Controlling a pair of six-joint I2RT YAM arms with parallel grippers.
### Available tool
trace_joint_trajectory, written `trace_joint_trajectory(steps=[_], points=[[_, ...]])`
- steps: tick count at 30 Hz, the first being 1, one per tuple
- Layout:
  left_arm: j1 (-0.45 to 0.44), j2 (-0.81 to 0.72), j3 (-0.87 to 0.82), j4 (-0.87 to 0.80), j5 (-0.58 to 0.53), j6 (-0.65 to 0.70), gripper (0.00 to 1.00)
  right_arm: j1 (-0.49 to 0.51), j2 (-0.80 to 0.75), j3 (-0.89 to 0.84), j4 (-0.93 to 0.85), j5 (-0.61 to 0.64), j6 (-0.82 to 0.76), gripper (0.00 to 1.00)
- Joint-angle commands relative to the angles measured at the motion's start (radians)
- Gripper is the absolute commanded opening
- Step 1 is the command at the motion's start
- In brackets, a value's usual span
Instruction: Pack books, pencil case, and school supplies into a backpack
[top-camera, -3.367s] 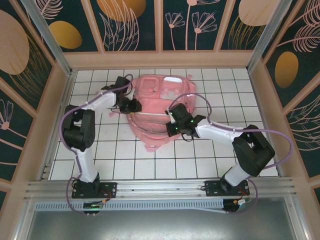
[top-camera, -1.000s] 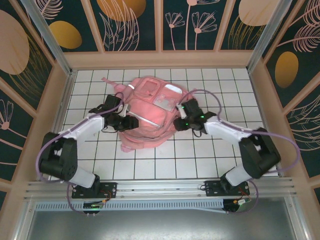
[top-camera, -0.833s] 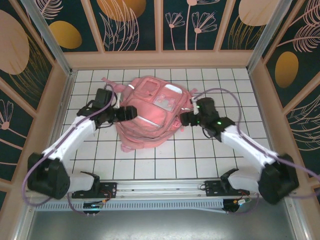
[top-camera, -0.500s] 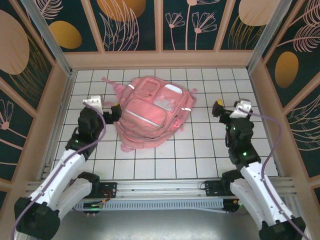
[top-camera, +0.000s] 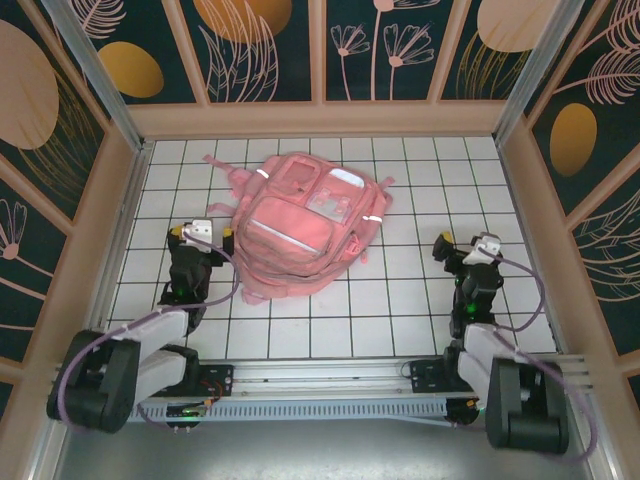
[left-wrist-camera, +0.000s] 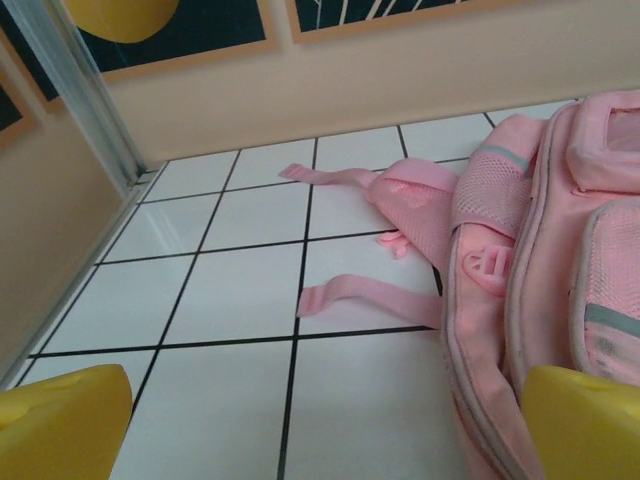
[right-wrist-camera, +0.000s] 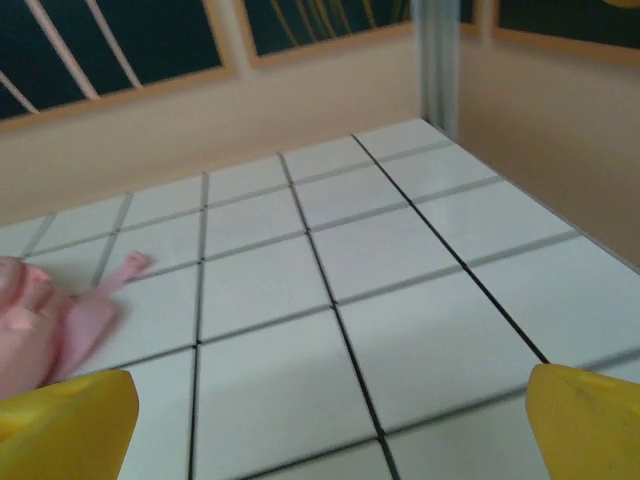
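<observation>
Pink backpack (top-camera: 300, 225) lies front-up at table (top-camera: 400, 300) 12 o'clock, 2 o'clock of L gripper (top-camera: 200, 235), 10 o'clock of R gripper (top-camera: 463, 245). Both claws wide open, empty. Packing looks done; next prob. park arms.

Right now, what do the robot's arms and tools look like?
The left arm and right arm have white links, chunky black joints and looping purple cables. The left tool and right tool are black with yellow fingertips.
</observation>
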Motion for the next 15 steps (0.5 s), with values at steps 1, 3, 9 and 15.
trace_joint_trajectory(steps=[1,3,9,15], points=[[0.017,0.091,-0.016,0.240,0.053,-0.030,0.99,-0.018,0.183,-0.053,0.457,-0.098,0.008,0.99],[0.024,0.139,0.017,0.254,0.089,-0.027,0.99,-0.020,0.315,-0.020,0.580,-0.107,0.006,0.99],[0.099,0.274,0.131,0.209,0.121,-0.031,0.99,0.000,0.520,0.170,0.383,-0.143,-0.030,0.99],[0.236,0.373,0.037,0.489,0.264,-0.151,0.99,0.037,0.527,0.203,0.341,-0.071,-0.045,0.99]])
